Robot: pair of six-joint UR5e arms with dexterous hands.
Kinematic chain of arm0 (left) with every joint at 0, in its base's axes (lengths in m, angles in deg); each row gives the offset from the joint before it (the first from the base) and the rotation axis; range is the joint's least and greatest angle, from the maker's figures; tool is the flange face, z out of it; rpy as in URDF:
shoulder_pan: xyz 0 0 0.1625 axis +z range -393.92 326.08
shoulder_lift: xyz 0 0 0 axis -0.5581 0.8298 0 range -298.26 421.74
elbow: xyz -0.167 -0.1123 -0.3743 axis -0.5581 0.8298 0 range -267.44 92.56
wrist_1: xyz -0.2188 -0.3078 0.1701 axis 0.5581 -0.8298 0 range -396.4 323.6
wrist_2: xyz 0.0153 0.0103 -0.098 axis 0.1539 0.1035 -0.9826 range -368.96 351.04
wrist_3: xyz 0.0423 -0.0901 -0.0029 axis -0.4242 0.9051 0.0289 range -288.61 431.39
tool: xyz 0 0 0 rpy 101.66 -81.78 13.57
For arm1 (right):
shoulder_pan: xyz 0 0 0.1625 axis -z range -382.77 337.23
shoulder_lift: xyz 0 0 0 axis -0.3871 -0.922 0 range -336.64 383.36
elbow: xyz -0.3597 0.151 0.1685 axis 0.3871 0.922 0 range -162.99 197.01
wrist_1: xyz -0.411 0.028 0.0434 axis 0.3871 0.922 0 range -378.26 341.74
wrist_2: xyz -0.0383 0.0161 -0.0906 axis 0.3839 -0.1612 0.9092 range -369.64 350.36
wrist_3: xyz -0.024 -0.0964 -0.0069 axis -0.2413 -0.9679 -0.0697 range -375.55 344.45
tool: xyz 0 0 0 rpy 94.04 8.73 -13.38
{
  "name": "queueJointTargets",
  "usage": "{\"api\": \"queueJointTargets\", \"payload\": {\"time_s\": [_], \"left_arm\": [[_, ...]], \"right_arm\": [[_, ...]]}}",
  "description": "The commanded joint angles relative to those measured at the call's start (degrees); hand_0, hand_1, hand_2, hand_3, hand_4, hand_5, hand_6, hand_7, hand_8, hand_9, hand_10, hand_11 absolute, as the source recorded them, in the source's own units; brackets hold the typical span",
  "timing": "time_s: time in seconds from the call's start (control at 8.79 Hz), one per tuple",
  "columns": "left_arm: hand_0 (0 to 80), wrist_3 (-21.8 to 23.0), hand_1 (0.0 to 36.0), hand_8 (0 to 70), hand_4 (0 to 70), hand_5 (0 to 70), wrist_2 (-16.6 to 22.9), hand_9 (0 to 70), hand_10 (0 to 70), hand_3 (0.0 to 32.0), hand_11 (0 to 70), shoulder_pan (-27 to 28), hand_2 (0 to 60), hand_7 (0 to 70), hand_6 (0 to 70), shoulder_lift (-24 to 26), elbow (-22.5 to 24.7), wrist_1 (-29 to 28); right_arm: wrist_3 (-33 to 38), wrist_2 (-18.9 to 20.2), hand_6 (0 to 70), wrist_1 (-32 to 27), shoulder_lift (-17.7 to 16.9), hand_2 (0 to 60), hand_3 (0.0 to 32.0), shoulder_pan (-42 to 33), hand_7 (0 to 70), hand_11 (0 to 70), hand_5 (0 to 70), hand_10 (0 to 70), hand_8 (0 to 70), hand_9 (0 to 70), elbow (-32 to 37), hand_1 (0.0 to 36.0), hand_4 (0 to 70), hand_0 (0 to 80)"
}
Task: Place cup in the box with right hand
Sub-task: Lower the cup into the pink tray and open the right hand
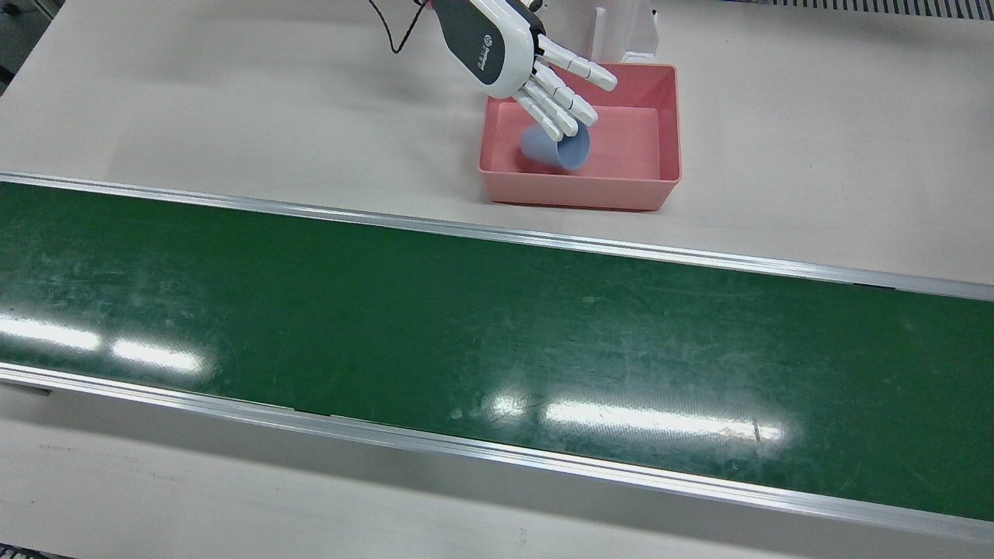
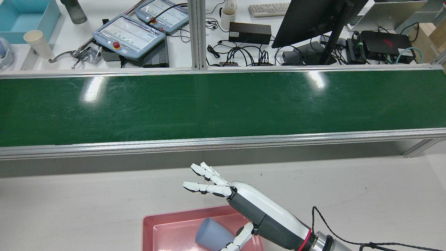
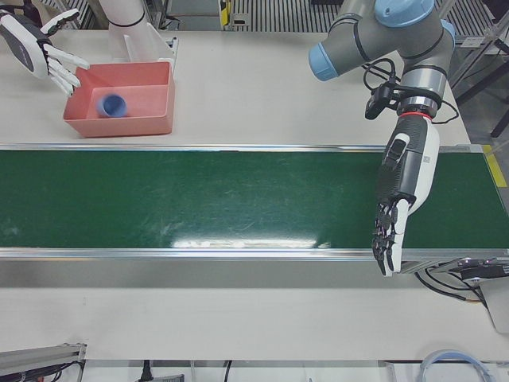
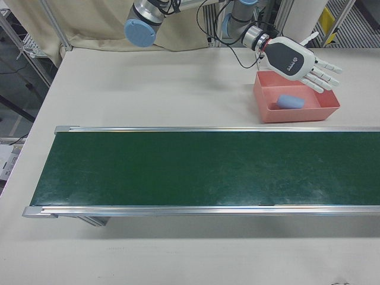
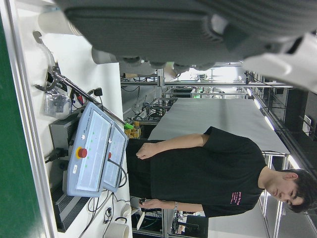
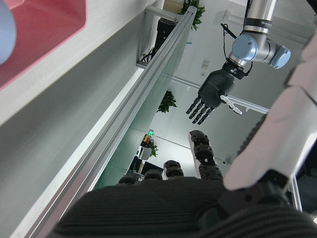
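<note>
Right robot hand (image 1: 536, 74) hangs above the far-left corner of the pink box (image 1: 668, 132), palm facing sideways and fingers (image 1: 571, 97) spread straight, holding nothing; in the rear view the same robot hand (image 2: 223, 190) reaches forward over the box's far rim, its fingers well above the desk (image 2: 104, 198). Inside the box lies the blue cup (image 1: 557, 147), tipped on its side on the box floor, its open mouth turned sideways, along the conveyor belt (image 1: 466, 326); in the front view the fingertips overlap the cup's upper edge, but whether they touch it I cannot tell; the right-front view shows the cup (image 4: 290, 101) lying clear below the spread robot hand (image 4: 303, 62); the left-front view shows it blurred (image 3: 113, 104) in the box (image 3: 155, 111).

Left robot hand (image 3: 398, 207) is well apart from all this, held over the near edge of the green belt (image 3: 199, 199), fingers pointing out nearly level, extended and close together, gripping nothing.

Beyond the belt, the rear view shows teach pendants (image 2: 129, 35), a white mug (image 2: 229, 16), a paper cup (image 2: 37, 42) and a monitor (image 2: 313, 17) on a second desk; the left hand view shows a person in a black shirt (image 5: 208, 173) standing behind the pendants.
</note>
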Motion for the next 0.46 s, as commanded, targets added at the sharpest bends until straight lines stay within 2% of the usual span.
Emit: {"api": "queueJointTargets", "payload": {"time_s": [0.0, 0.11, 0.23, 0.34], "left_arm": [[0.0, 0.0, 0.0, 0.0, 0.0, 0.0, 0.0, 0.0, 0.0, 0.0, 0.0, 0.0, 0.0, 0.0, 0.0, 0.0, 0.0, 0.0], [0.0, 0.0, 0.0, 0.0, 0.0, 0.0, 0.0, 0.0, 0.0, 0.0, 0.0, 0.0, 0.0, 0.0, 0.0, 0.0, 0.0, 0.0], [0.0, 0.0, 0.0, 0.0, 0.0, 0.0, 0.0, 0.0, 0.0, 0.0, 0.0, 0.0, 0.0, 0.0, 0.0, 0.0, 0.0, 0.1], [0.0, 0.0, 0.0, 0.0, 0.0, 0.0, 0.0, 0.0, 0.0, 0.0, 0.0, 0.0, 0.0, 0.0, 0.0, 0.0, 0.0, 0.0]], "right_arm": [[0.1, 0.0, 2.4, 0.0, 0.0, 5.4, 0.0, 0.0, 8.9, 0.0, 2.1, 0.0, 0.0, 1.1, 0.0, 9.1, 0.0, 39.0], [0.5, 0.0, 2.6, 0.2, -0.2, 7.2, 0.0, -0.6, 9.3, 0.0, 2.3, 0.0, 0.0, 1.3, -1.0, 9.7, 0.0, 39.2], [2.3, 0.3, 4.0, 0.3, -0.4, 16.8, 0.0, -3.7, 14.6, 0.0, 3.6, 0.0, 0.1, 3.7, -2.4, 14.8, 0.0, 43.5], [4.2, 0.7, 7.6, 0.4, -1.1, 29.3, 0.0, -10.3, 30.0, 1.1, 5.0, 0.1, 6.1, 14.8, -3.1, 18.2, 0.0, 44.8]]}}
